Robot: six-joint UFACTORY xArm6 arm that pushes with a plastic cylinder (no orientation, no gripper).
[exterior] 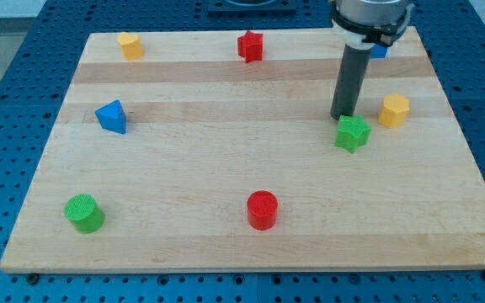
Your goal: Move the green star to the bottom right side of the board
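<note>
The green star lies on the wooden board at the view's right, about halfway down. My tip rests right behind the star, at its upper left edge, touching or nearly touching it. The dark rod rises from there toward the view's top.
A yellow hexagon block sits just right of the star. A blue block is partly hidden behind the arm. A red star and a yellow block lie at the top, a blue triangle at left, a green cylinder and a red cylinder at the bottom.
</note>
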